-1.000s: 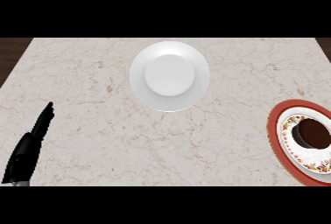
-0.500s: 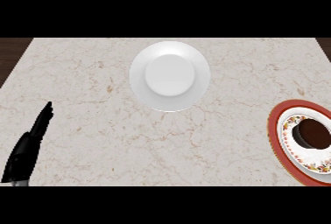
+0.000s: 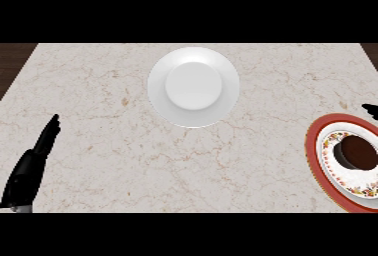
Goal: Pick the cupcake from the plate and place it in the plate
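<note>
A pale, brown-veined marble-look counter top [image 3: 111, 100] with a smooth matt finish carries a glossy white ceramic-looking round plate [image 3: 193, 86]; at right, a smooth red-rimmed, floral-banded round plate [image 3: 322, 160] shows a soft sheen.

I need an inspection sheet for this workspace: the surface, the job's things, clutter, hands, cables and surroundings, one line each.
Surface: pale marble counter, lying flat.
Job's things: white plate at the far middle, nothing on it; red-rimmed flowered plate at the right edge, partly cut off by the frame, carrying a dark brown cupcake.
Clutter: nothing seen.
Hands: left hand at the lower left, fingers straight, resting, holding nothing; right hand shows only as a dark tip at the right edge, above the flowered plate, and its fingers cannot be judged.
Cables: nothing seen.
Surroundings: dark wood floor beyond the counter's far corners.
</note>
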Available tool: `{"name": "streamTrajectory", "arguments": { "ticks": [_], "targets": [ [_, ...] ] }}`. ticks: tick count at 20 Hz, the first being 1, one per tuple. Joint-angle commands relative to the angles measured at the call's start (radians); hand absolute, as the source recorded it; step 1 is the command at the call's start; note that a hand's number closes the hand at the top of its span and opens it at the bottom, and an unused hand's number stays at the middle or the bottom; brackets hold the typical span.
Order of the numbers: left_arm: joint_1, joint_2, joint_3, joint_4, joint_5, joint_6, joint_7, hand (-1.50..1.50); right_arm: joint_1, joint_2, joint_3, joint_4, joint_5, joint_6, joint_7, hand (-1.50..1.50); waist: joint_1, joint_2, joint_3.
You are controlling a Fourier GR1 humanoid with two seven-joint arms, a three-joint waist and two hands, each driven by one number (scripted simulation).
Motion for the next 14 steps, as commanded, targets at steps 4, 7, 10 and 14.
{"name": "streamTrajectory", "arguments": {
  "ticks": [4, 7, 10, 14],
  "targets": [
    [0.047, -0.066, -0.028, -0.019, -0.054, 0.041, -0.015, 0.0, -0.038, 0.001, 0.066, 0.13, 0.083, 0.051, -0.197, -1.5, 0.002, 0.0, 0.0],
    [0.012, -0.013, 0.026, -0.037, -0.028, -0.01, 0.023, 0.0, -0.068, 0.002, 0.083, 0.118, 0.095, 0.063, -0.157, -1.5, -0.004, -0.003, -0.001],
    [0.04, -0.021, 0.043, -0.004, -0.016, -0.034, -0.028, 0.0, -0.068, 0.074, 0.118, 0.152, 0.137, -0.025, -0.168, -1.5, -0.003, -0.002, -0.001],
    [0.029, -0.015, 0.064, 0.017, -0.027, -0.052, -0.047, 0.0, -0.099, 0.115, 0.124, 0.19, 0.152, -0.038, -0.149, -1.5, -0.005, -0.002, -0.001]
  ]
}}
